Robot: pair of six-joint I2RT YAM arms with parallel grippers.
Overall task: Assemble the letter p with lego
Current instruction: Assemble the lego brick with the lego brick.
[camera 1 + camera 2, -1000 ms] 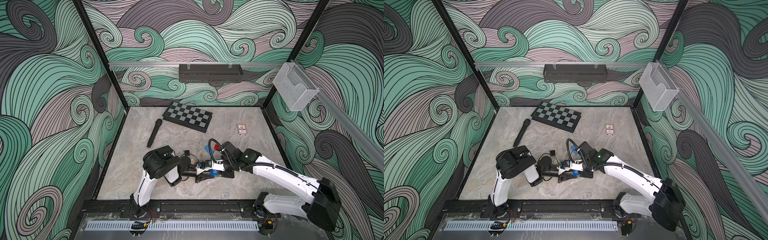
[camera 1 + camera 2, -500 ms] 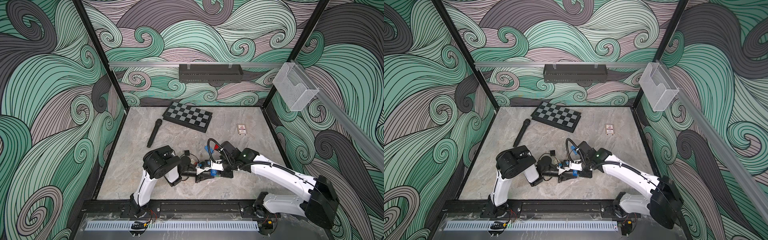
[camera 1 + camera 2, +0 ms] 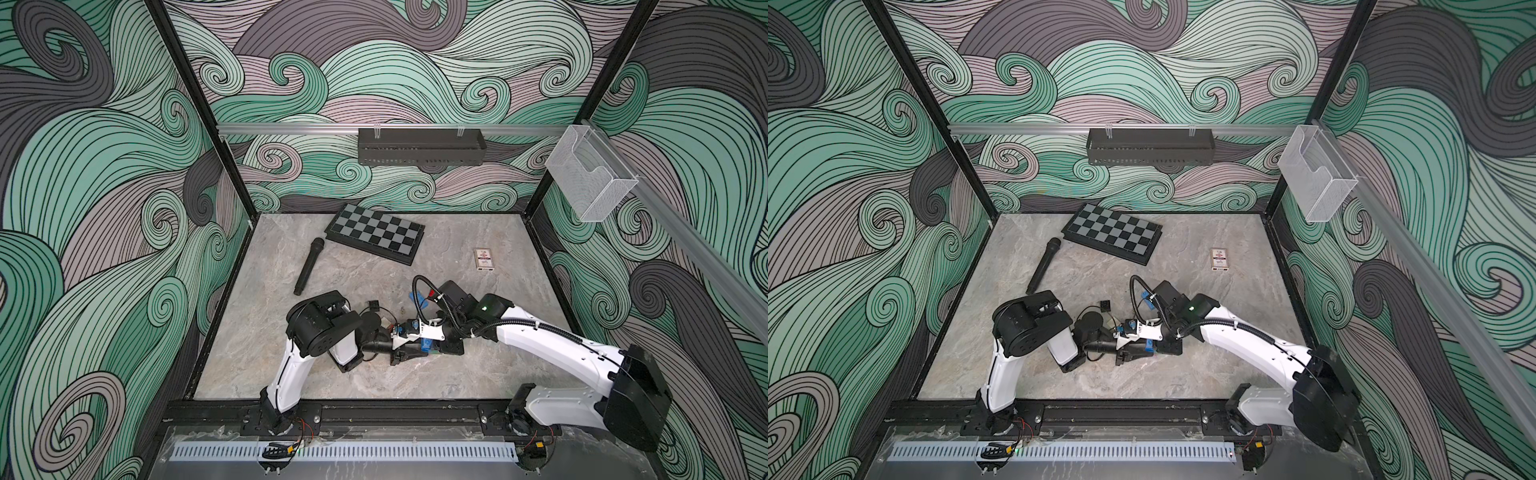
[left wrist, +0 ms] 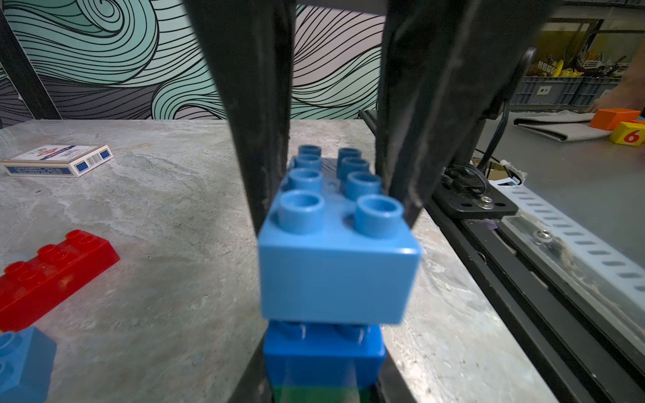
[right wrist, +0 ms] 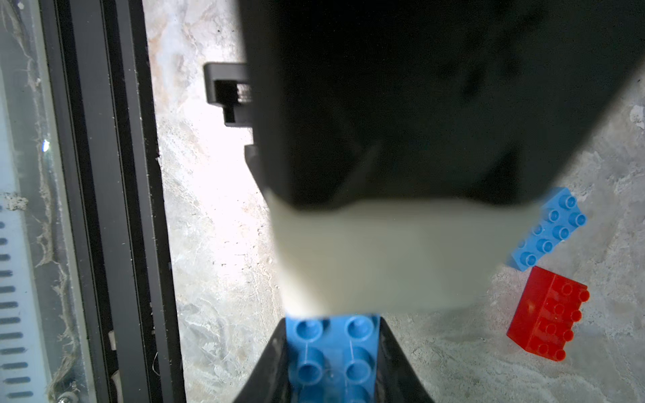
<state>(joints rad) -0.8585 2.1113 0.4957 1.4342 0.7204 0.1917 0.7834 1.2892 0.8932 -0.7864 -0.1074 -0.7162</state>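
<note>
Low over the table's front middle, both grippers meet on the lego. My left gripper [image 4: 323, 370] [image 3: 411, 353] is shut on a dark blue brick [image 4: 324, 352] with a green brick [image 4: 316, 394] under it. A light blue oblong brick [image 4: 335, 275] [image 5: 331, 349] sits on the dark blue one's studs, and my right gripper [image 5: 333, 352] [image 3: 434, 347] is shut on it, its black fingers [image 4: 261, 104] clamping both long sides. Loose on the table lie a red brick [image 5: 548, 317] [image 4: 52, 268] and another blue oblong brick [image 5: 548, 233].
A checkered board [image 3: 376, 237] and a black microphone [image 3: 309, 266] lie at the back. A card pack [image 3: 483, 259] [image 4: 59, 160] lies at the back right. A small black camera [image 3: 374, 305] sits behind the left wrist. The black front rail [image 5: 104, 209] runs close to the grippers.
The right arm has edged slightly toward the left gripper. Both grips look unchanged.
</note>
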